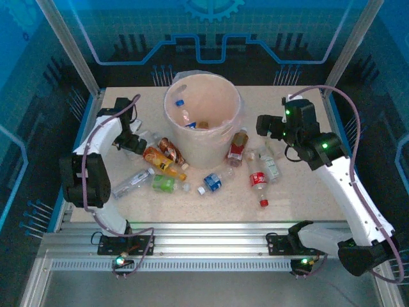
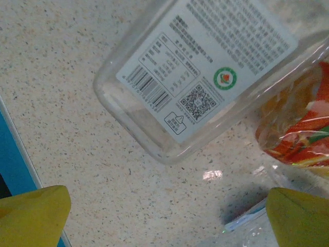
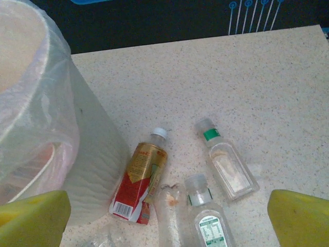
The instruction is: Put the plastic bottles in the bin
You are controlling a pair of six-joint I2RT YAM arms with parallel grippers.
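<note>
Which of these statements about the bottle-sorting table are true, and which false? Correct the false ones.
1. The bin stands upright. True.
2. All bottles are inside the bin. False: several lie on the table, such as the red-labelled bottle.
3. The left fingers grip a bottle. False: the left fingers stand open, holding nothing.
4. A red-and-gold bottle lies beside the bin. True.
5. The clear bottle near the left fingers carries a square scan code. True.
</note>
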